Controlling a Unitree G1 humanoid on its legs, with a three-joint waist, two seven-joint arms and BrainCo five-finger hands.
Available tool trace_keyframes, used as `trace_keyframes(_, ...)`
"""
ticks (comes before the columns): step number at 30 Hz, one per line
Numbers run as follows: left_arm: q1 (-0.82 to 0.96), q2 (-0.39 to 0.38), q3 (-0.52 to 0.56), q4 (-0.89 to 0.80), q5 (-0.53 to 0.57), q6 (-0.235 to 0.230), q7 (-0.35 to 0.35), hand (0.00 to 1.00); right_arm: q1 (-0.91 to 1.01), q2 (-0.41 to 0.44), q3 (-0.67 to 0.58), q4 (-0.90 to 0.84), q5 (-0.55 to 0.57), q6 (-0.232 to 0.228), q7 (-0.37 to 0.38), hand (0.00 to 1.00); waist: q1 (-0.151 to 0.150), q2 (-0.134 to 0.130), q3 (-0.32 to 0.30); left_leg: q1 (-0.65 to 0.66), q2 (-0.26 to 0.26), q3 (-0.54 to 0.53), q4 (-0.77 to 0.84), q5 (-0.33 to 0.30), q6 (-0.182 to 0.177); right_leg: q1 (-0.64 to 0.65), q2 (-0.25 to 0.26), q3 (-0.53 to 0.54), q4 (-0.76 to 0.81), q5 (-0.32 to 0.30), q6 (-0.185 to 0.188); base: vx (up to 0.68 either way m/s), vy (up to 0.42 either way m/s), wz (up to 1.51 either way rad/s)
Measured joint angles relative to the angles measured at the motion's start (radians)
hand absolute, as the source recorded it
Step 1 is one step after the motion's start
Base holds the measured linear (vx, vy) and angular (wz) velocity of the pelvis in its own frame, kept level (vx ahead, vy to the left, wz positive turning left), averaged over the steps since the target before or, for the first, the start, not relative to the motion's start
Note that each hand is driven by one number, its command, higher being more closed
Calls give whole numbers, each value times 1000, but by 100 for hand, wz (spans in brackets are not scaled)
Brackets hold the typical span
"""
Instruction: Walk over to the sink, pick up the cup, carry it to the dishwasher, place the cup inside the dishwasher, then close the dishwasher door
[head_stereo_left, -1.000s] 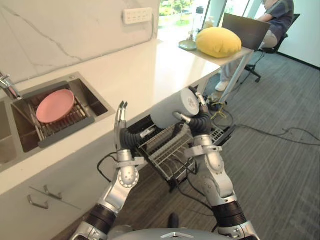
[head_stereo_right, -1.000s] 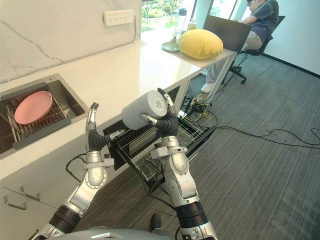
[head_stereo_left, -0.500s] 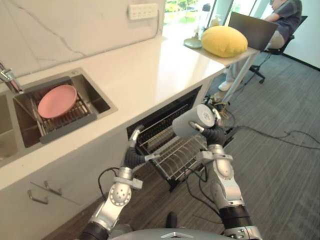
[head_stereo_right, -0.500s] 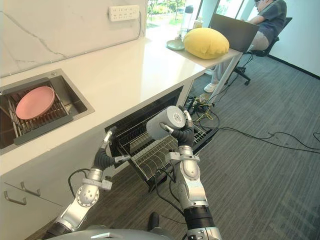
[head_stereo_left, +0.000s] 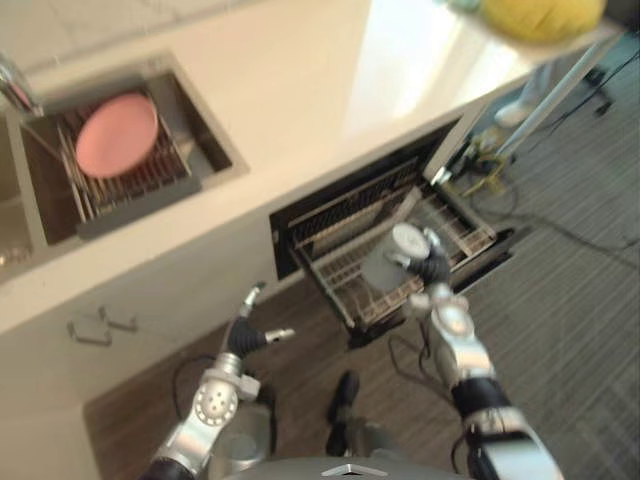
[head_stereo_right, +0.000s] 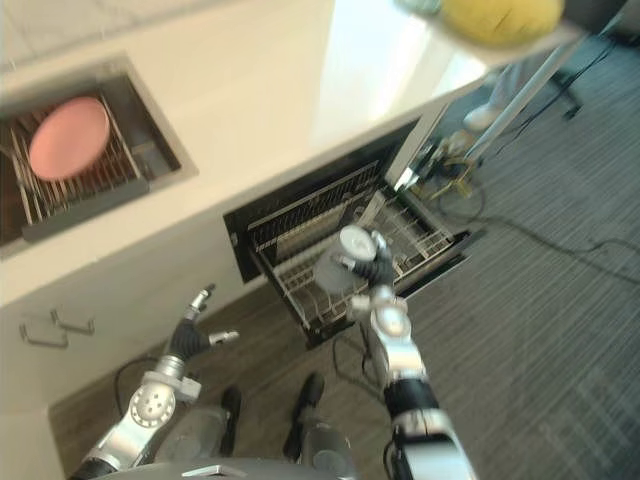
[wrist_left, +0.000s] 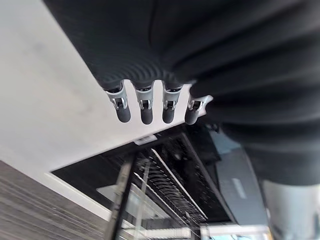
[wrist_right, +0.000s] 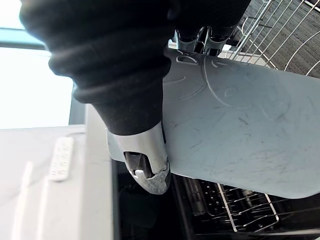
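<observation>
Step in hand: placing. The right hand (head_stereo_left: 432, 268) is holding the cup (head_stereo_left: 388, 264) on its side, over the rack (head_stereo_left: 335, 270) that is standing pulled out of the dishwasher (head_stereo_left: 350, 200), below the bench's (head_stereo_left: 300, 90) front edge. In the right wrist view, the fingers (wrist_right: 192, 40) and thumb are curling round the cup's wall, clamping it. Whether the cup is touching the rack wires cannot be told. The left hand (head_stereo_left: 245, 335) is hanging idle, left of the rack, its fingers (wrist_left: 145, 107) straight and side by side, holding nothing.

Judgement: carrying is looking finished; setting down is not yet done. The next move is calling for lowering the cup between the wires, mouth downward for preference, then loosening the fingers without tipping it. Closing the dishwasher is remaining after that.

Count: one cup; one rack pulled out; one pink plate (head_stereo_left: 117, 133), lying in the sink (head_stereo_left: 205, 150) at the bench's left end; two hands.
</observation>
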Motion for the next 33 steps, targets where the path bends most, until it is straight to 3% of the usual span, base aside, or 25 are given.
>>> trace_keyframes(4,-19,7,27,0,-7,-12,18,0,-172,-93,18,123,0,25,-10,100,31,18,70,-52,-11,-37,-1,22,-2,-36,-6,-36,0,17,-1,-48,27,28)
trace_keyframes(6,-22,6,32,8,-10,-24,28,0,-284,-148,55,211,-1,61,-7,100,49,21,105,-75,-20,-55,-4,35,1,-52,-13,-48,0,24,2,-19,86,29)
trace_keyframes(11,-20,3,38,46,-20,-43,44,0,-430,-227,98,343,-1,109,22,100,86,27,129,-117,-48,-80,-33,71,14,-91,-42,-74,0,32,10,-16,90,22)
trace_keyframes(17,-18,-6,29,90,-60,-60,47,0,-532,-237,99,501,-1,129,126,100,125,43,159,-180,-57,-110,-33,94,10,-137,-50,-104,0,34,11,-22,30,18)
trace_keyframes(22,-14,-31,-9,130,-88,-66,49,0,-559,-235,99,576,-11,150,205,100,132,59,177,-192,-57,-117,-33,99,7,-144,-50,-114,0,36,8,0,-2,3)
trace_keyframes(23,-14,-35,-15,131,-91,-69,58,0,-567,-234,99,591,-29,150,211,0,132,59,177,-196,-57,-117,-33,100,6,-149,-50,-115,0,37,7,0,0,0)
trace_keyframes(31,-13,-48,-32,159,-126,-49,115,0,-587,-227,98,603,-74,146,210,0,127,58,178,-192,-56,-112,-33,101,6,-148,-49,-118,1,38,5,0,0,0)
trace_keyframes(33,-13,-55,-29,171,-126,-38,115,0,-600,-226,97,580,-73,125,210,0,119,56,179,-182,-54,-109,-34,101,6,-140,-48,-113,0,39,4,10,7,-4)
